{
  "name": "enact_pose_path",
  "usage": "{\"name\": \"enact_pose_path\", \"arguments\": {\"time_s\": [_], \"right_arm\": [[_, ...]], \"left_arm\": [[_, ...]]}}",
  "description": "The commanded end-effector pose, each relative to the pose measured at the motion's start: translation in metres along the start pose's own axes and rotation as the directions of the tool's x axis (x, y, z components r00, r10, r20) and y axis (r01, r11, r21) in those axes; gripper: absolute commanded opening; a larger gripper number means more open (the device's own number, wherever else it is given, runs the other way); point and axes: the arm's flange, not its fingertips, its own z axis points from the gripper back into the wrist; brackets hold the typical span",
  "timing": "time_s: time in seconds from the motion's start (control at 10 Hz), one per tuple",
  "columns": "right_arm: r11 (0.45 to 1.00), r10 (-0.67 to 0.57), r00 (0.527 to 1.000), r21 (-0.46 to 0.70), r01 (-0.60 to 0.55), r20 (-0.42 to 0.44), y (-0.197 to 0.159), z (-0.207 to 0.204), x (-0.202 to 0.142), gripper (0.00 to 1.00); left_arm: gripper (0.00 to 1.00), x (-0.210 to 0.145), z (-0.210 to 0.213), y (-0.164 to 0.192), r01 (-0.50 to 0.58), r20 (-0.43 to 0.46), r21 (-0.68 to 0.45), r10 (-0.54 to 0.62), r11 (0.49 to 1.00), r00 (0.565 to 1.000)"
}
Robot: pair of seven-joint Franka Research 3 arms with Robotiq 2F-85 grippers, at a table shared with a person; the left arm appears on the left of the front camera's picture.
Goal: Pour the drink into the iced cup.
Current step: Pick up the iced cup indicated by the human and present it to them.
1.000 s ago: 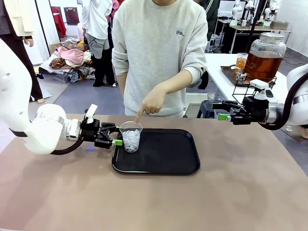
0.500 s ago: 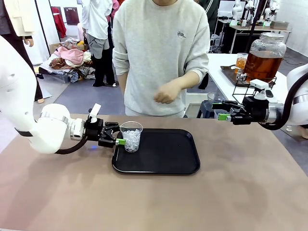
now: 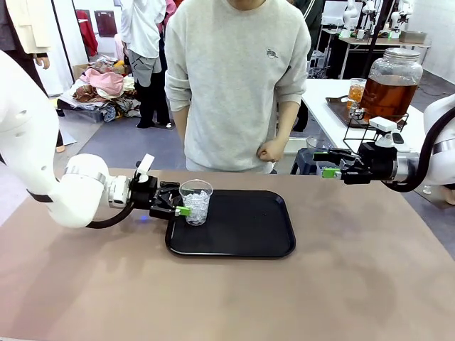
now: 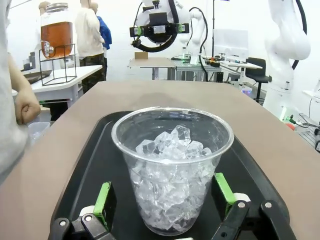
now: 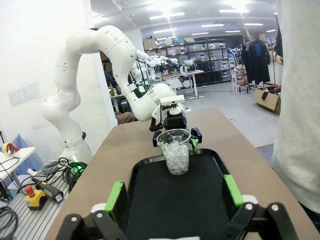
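The iced cup (image 3: 195, 202), clear plastic and full of ice, stands on the left end of a black tray (image 3: 234, 252). My left gripper (image 3: 186, 205) is open with a green-padded finger on either side of the cup (image 4: 172, 165), small gaps showing between pads and wall. In the left wrist view the left gripper (image 4: 165, 197) sits low around the cup's base. The amber-brown drink fills a glass dispenser jar (image 3: 389, 89) on a side table at back right, with a small cup of amber liquid (image 3: 355, 91) beside it. My right gripper (image 3: 324, 169) hovers open at the table's right, holding nothing.
A person stands at the far edge, one fist (image 3: 269, 150) held close to the body. The right wrist view looks along the tray (image 5: 150, 200) toward the iced cup (image 5: 176, 150), with the right gripper (image 5: 174, 196) wide. The tray's right part is bare.
The person's hand stopped pointing at the cup and drew back to the body. My left gripper slid right until its fingers flanked the cup. The right arm stayed still.
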Motion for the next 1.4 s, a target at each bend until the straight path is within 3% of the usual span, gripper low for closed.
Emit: {"name": "enact_pose_path", "arguments": {"time_s": [0.0,1.3], "right_arm": [[1.0,-0.01,1.0,-0.005,0.01,-0.007,-0.001,0.0,0.004,1.0],[1.0,-0.01,1.0,-0.005,0.01,-0.007,-0.001,0.0,0.004,1.0]], "left_arm": [[1.0,0.002,-0.007,-0.002,-0.018,0.004,-0.022,0.018,1.0,1.0],[1.0,0.0,-0.033,-0.01,-0.035,0.003,-0.031,0.035,0.999,0.999]]}}
